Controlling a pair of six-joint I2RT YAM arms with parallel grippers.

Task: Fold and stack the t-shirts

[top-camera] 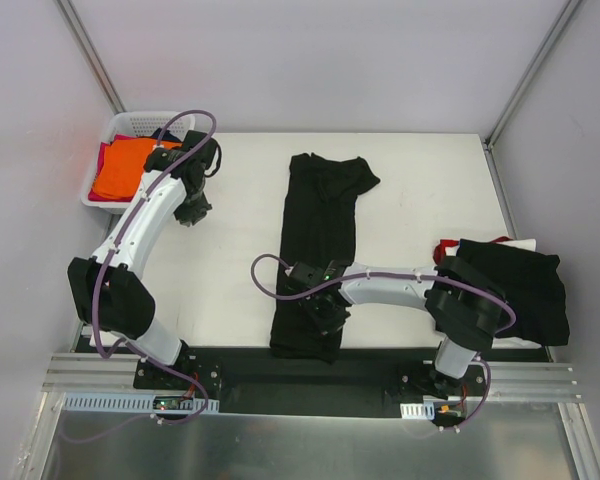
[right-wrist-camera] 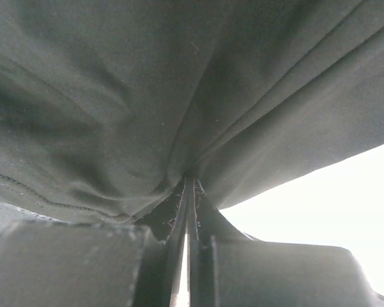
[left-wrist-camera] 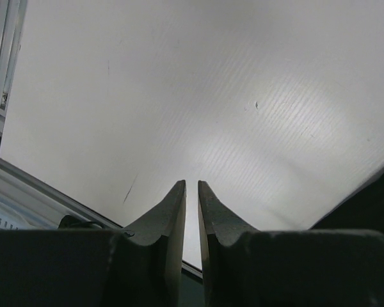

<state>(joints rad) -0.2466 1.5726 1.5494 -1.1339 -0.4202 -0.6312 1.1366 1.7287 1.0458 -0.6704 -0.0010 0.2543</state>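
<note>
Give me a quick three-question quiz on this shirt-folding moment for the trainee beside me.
1. True or false: the left tool holds a shirt.
2. The right tool is shut on: A a towel; B the long black shirt in the middle of the table; C nothing.
3. Where does the orange shirt lie?
Key: 1 false, it is empty over bare table. 2 B. 3 In the white basket at the far left corner.

White table (top-camera: 420,190): long black t-shirt (top-camera: 320,220) mid-table; folded stack (top-camera: 520,280) right edge; basket (top-camera: 130,125) far-left corner.
</note>
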